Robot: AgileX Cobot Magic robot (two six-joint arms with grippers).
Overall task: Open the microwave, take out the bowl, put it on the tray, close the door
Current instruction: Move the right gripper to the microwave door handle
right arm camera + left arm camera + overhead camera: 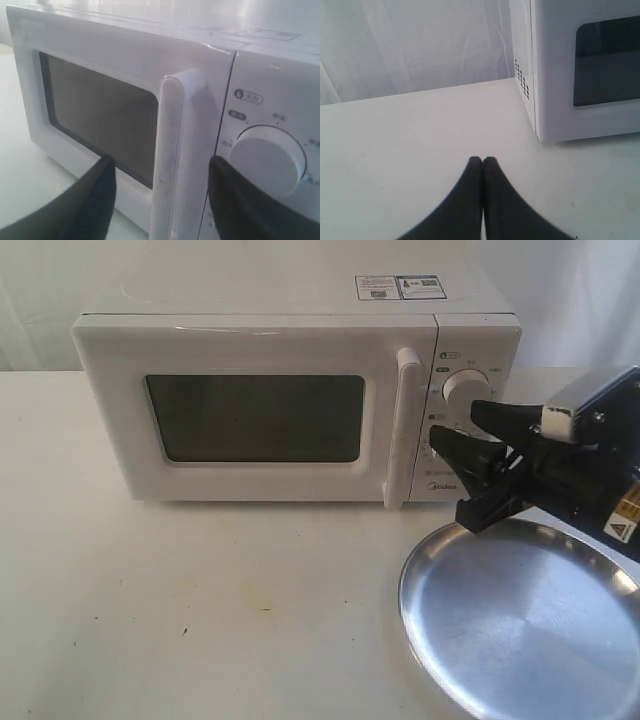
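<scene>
The white microwave [270, 400] stands at the back of the table with its door [255, 418] closed. Its tall white bar handle [406, 425] runs down beside the dial panel. My right gripper [455, 422] is open and hovers just in front of the handle, above the silver tray [520, 635]. In the right wrist view the handle [175, 160] lines up between the spread black fingers of the right gripper [161, 161], which do not touch it. The left gripper [482, 160] is shut on nothing, high over the table well in front of the microwave. The bowl is hidden.
Two round white dials [464, 386] sit to the right of the handle, and one dial [267, 160] shows beside my right finger. Stickers [398, 286] lie on the microwave's top. White cloth hangs behind, and pale bare table [200, 600] spreads in front.
</scene>
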